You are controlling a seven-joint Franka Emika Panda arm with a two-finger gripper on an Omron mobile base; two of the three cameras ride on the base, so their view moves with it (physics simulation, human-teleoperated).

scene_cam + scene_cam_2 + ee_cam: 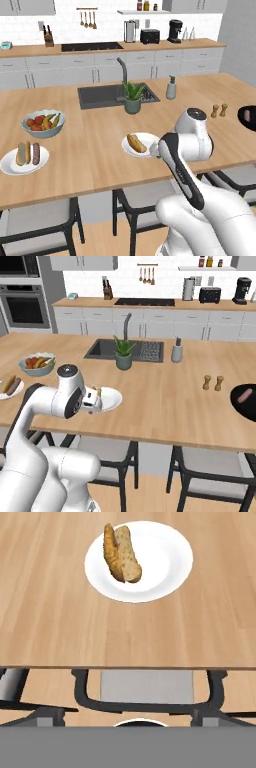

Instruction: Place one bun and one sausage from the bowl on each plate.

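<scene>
A white plate (160, 572) lies on the wooden island and carries one bun (121, 553); the same plate (145, 137) and bun (135, 142) sit mid-island. My gripper (96, 398) hovers short of this plate, open and empty. The other plate (10, 167), at the left, holds a bun (21, 153) and a sausage (36, 153); it also appears at the edge as plate (5, 395). Far to the right is the black bowl (240, 408) with one sausage (245, 395) in it; the bowl (252, 125) is cut off by the frame edge.
A grey fruit bowl (43, 131) stands behind the left plate. Behind the middle plate are a potted plant (133, 97), the sink (97, 97) and a soap dispenser (171, 88). Salt and pepper shakers (213, 383) stand left of the black bowl. Chairs (145, 694) are tucked under the island's near edge.
</scene>
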